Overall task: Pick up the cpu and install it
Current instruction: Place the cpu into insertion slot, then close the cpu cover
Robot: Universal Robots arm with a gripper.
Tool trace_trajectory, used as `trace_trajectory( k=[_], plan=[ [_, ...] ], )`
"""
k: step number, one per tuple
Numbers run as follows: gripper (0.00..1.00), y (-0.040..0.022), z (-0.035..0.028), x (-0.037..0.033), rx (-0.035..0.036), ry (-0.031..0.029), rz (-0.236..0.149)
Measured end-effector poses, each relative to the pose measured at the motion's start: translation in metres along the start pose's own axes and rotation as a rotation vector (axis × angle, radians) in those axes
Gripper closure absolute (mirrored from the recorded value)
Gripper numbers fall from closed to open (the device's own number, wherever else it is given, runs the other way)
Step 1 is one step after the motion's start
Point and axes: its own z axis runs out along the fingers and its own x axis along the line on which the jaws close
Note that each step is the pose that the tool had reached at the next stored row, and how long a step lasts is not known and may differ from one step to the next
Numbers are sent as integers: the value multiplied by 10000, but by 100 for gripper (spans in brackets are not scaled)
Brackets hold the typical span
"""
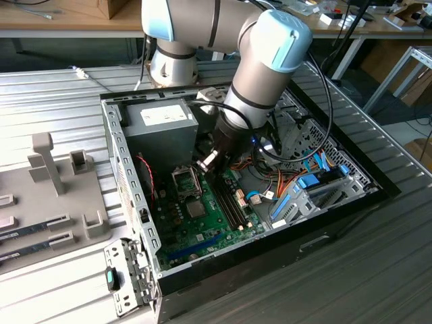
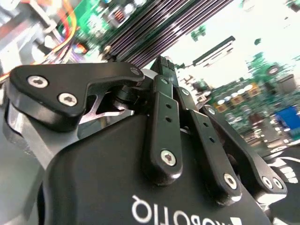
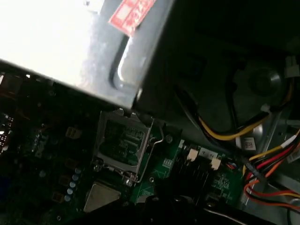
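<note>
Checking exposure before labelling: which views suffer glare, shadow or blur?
First wrist view: power supply blown out, socket in deep shadow. Second wrist view: white glare washes the motherboard, blurred behind the pincer. Exterior view: evenly lit.

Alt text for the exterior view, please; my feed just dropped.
The arm reaches into an open computer case, its claw near the dark socket frame beside the grey power-supply box. The cpu lies on the green motherboard next to that frame.
</note>
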Motion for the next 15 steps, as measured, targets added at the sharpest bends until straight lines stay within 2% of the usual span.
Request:
trace_trajectory(
  k=[1,3,10,13,15],
  plan=[
    [89,-43,0,16,121,46,15],
    [89,-70,1,27,127,47,16],
    [89,-69,1,26,125,47,16],
    [89,-16,16,-29,99,45,9],
    [89,52,35,-61,64,33,-29]
  ],
)
